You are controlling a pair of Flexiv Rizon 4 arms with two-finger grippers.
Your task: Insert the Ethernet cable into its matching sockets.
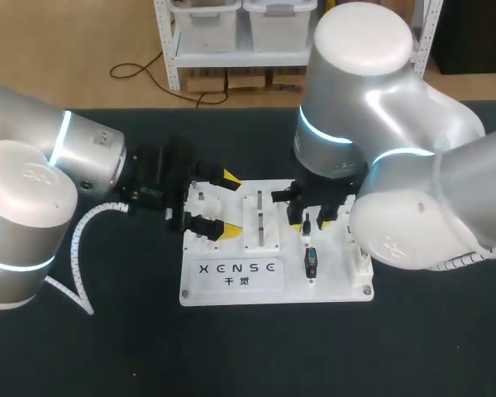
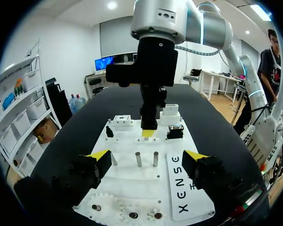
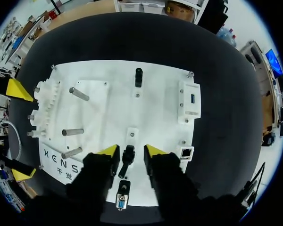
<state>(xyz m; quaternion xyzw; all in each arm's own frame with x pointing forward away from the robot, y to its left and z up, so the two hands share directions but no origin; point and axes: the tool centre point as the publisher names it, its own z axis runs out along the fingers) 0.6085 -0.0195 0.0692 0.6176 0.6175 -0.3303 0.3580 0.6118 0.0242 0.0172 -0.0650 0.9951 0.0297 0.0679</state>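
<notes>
The right hand (image 3: pixel 131 150) hangs over the white board (image 3: pixel 108 108). Its fingers stand partly apart on either side of a small black plug (image 3: pixel 128 159), and a strip of board shows between the plug and one finger, so it grips nothing. Just beside that hand, at the board's edge, the Ethernet socket (image 3: pixel 186 152) sits in its white block. The left hand (image 2: pixel 147 157) is spread wide and empty above the board's gear end, with three metal pegs (image 2: pixel 138 159) just ahead of it. The board lies on the dark tabletop (image 1: pixel 107 347).
</notes>
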